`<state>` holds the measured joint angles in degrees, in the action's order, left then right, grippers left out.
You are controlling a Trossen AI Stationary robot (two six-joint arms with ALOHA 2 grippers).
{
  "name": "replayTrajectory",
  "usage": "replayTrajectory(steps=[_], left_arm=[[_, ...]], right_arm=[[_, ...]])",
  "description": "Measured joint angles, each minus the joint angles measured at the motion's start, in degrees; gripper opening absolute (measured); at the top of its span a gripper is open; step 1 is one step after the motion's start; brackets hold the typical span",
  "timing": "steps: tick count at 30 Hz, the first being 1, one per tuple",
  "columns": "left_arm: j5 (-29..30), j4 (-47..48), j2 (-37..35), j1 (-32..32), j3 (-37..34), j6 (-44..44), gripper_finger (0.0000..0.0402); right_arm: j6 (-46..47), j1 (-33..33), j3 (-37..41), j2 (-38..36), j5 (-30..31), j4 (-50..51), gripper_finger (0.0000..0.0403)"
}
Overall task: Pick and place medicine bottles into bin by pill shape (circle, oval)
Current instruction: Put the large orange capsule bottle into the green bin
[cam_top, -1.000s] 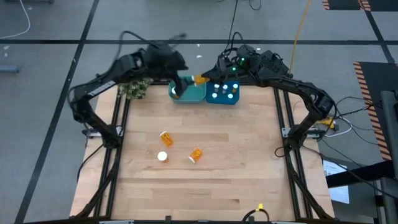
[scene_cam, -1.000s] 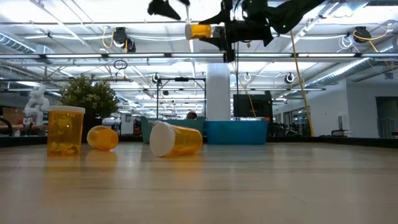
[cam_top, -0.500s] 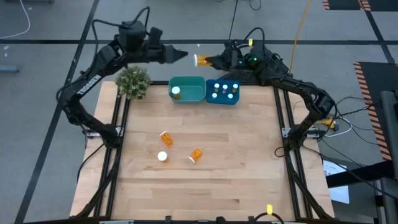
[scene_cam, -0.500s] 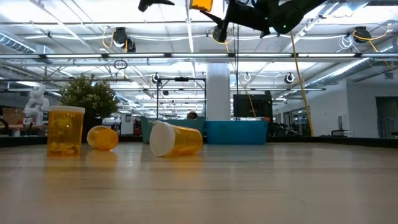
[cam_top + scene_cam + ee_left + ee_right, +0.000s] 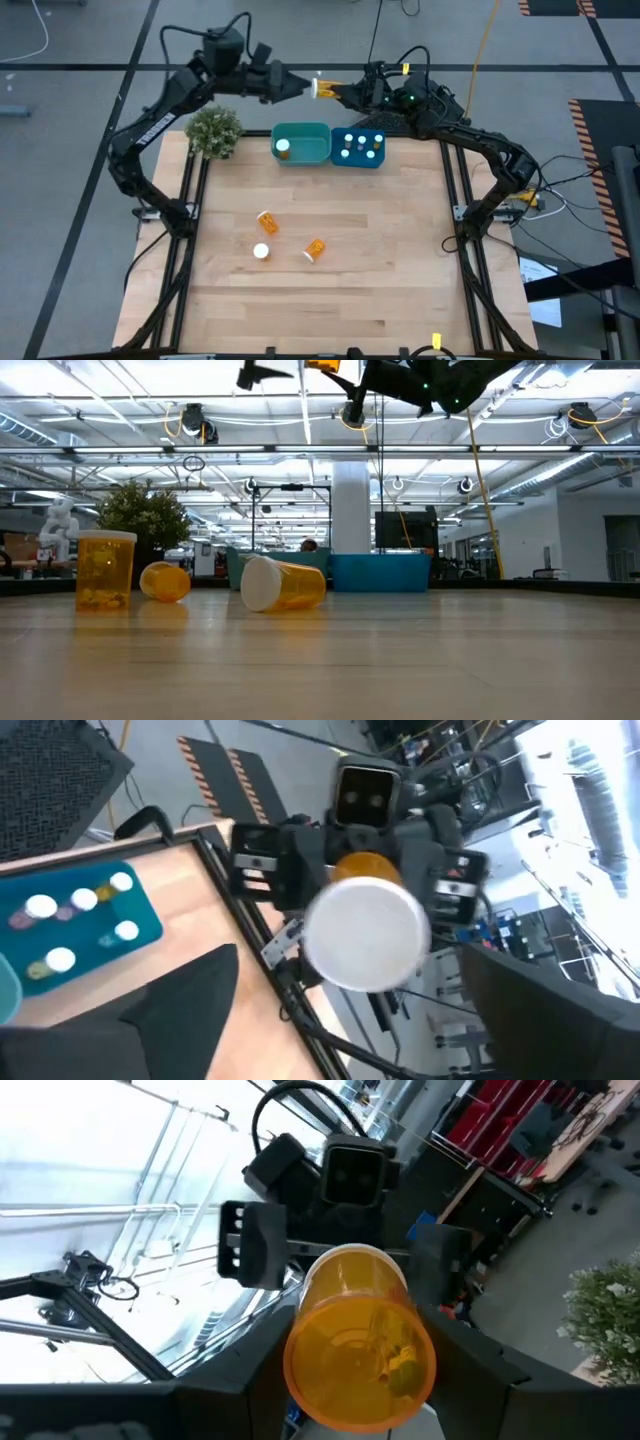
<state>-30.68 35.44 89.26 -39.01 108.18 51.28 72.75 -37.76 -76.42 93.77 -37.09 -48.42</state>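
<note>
The right claw [image 5: 338, 93] is clamping a medicine bottle [image 5: 325, 90] high above the back of the tabletop [image 5: 400, 250], cap toward the left claw [image 5: 297, 87], which is hanging spread and empty. Low view: three loose bottles [image 5: 285, 584] are lying or standing well in front of the teal tub [image 5: 236, 567] and blue tub [image 5: 380, 572]. Left wrist: the white cap [image 5: 367, 934] is facing the lens. Right wrist: pills are showing through the orange base. Risk: the smooth bottle could slip and fall outside the tubs. No readable label.

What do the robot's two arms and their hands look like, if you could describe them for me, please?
Both arms are dark, near-black jointed links with black cables running along them. The left arm bears pale lettering on its link. The right arm shows green indicator lights near its wrist. Each hand, left hand and right hand, has two dark tapered fingers.
</note>
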Motion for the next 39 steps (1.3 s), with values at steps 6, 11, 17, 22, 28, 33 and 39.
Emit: replayTrajectory(steps=[6,11,17,22,28,33,39], left_arm=[[-1.3,-3.9,3.4,1.0,-0.1,-0.5,0.0383],[2.1,-6.2,3.3,0.7,0.0,-2.4,0.0379],[2.0,-6.5,3.4,0.7,0.0,-3.1,0.0379],[1.8,-6.0,4.4,1.0,0.0,-3.7,0.0377],[-1.5,-7.3,6.1,0.7,0.0,-2.2,0.0334],[-2.3,-9.4,6.2,0.5,0.0,-1.3,0.029],[-3.5,-9.5,6.2,-1.0,0.0,-1.0,0.0255]], right_arm=[[0.0,0.0,0.0,0.0,2.4,0.3,0.0185],[0.1,0.0,0.0,0.0,2.7,0.9,0.0185],[0.0,0.0,0.0,0.0,3.0,1.5,0.0185],[0.0,0.0,0.0,0.0,4.1,1.6,0.0186],[0.1,0.0,0.0,0.0,4.0,1.6,0.0186],[0.2,0.0,0.0,0.0,4.0,1.5,0.0186],[0.3,0.0,0.0,0.1,4.0,2.2,0.0187]])
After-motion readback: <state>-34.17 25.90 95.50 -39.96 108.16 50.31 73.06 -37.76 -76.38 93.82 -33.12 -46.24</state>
